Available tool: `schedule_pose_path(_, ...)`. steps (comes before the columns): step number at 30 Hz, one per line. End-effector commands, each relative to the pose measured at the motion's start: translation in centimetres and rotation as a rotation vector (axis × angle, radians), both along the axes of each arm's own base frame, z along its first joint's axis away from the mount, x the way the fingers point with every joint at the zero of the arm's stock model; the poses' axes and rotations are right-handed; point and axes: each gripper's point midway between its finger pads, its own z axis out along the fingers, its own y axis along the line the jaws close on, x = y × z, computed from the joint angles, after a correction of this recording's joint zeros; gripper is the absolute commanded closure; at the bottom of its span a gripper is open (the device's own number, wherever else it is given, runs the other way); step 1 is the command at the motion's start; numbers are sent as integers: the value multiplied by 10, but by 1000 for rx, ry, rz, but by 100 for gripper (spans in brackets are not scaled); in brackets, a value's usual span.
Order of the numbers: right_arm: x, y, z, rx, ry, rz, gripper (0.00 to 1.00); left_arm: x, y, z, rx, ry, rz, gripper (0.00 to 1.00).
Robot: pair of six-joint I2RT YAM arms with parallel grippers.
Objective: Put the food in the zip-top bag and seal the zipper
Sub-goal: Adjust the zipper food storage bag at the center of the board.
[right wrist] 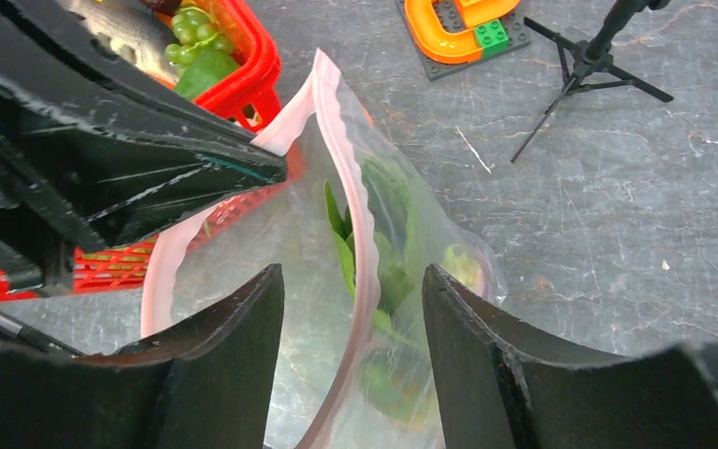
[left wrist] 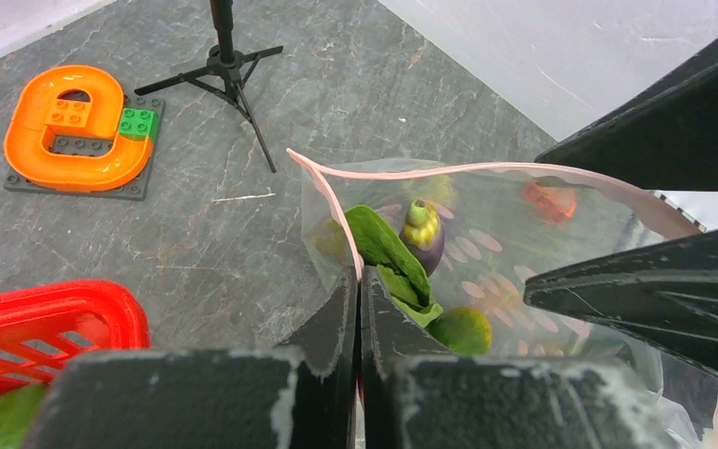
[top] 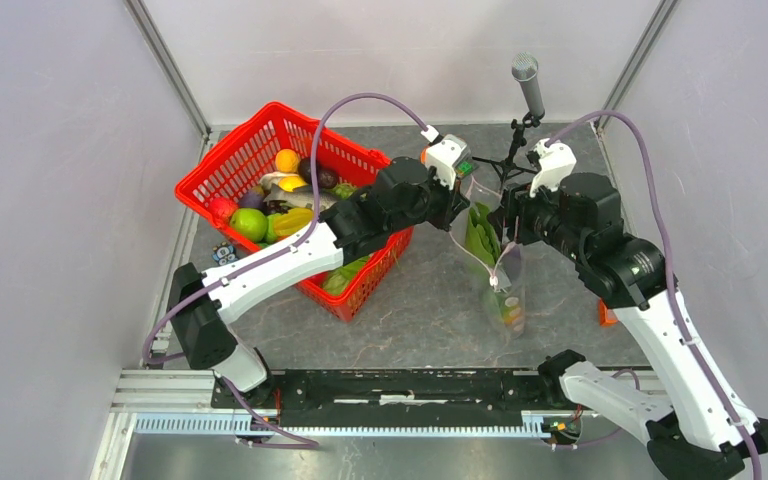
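Observation:
The clear zip-top bag [top: 501, 282] hangs upright between my two grippers, its mouth open. My left gripper [left wrist: 360, 292] is shut on the pink zipper [left wrist: 486, 171] on the left side of the mouth. Inside lie a green leafy vegetable [left wrist: 385, 251], a purple fruit [left wrist: 424, 236] and a round green fruit [left wrist: 464, 329]. My right gripper [right wrist: 353, 292] is open, one finger on each side of the near zipper strip [right wrist: 366, 243], neither touching it. Seen from above, the left gripper [top: 457, 205] and right gripper [top: 508, 222] face each other over the bag.
A red mesh basket [top: 225, 148] with several toy foods stands left of the bag, under the left arm. A microphone on a black tripod [top: 528, 85] stands behind the bag. An orange brick track [left wrist: 65, 126] lies near the tripod. A small orange object [top: 605, 316] sits by the right arm.

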Motion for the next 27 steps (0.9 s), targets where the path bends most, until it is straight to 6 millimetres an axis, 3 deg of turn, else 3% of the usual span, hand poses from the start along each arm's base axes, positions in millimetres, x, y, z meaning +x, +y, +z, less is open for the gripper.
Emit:
schedule_pose_path(1,8,-7,12,-29,-45,-40,41,-4,2,40,-106,-56,-14,98)
schedule_pose_path(6,12,-5,9,-46,-42,-29,70,-4,1,39,-103,-57,-15,98)
schedule_pose_path(14,13,-8,22,-11,-110,-46,100,-2,0,38,-103,-64,-13,97)
schedule_pose_path(16,14,-9,23,-9,-121,-58,100,-2,1,40,-106,-67,-10,84)
schedule_pose_path(18,16,-16,24,-8,-139,-99,100,-1,1,44,-113,-77,-8,80)
schedule_pose_path(19,17,-18,26,-2,-155,-114,100,-1,2,45,-111,-81,-7,69)
schedule_pose_path(20,19,-23,27,-2,-168,-144,100,-1,3,45,-106,-84,-6,46)
schedule_pose_path(21,20,-28,30,-2,-185,-174,100,0,7,47,-103,-88,5,34)
schedule_pose_path(23,22,-39,36,-5,-215,-238,100,2,16,49,-97,-95,27,25)
schedule_pose_path(26,24,-47,48,6,-263,-283,100,6,36,54,-102,-103,64,1)
schedule_pose_path(27,25,-48,50,11,-273,-288,100,6,45,57,-109,-109,79,0)
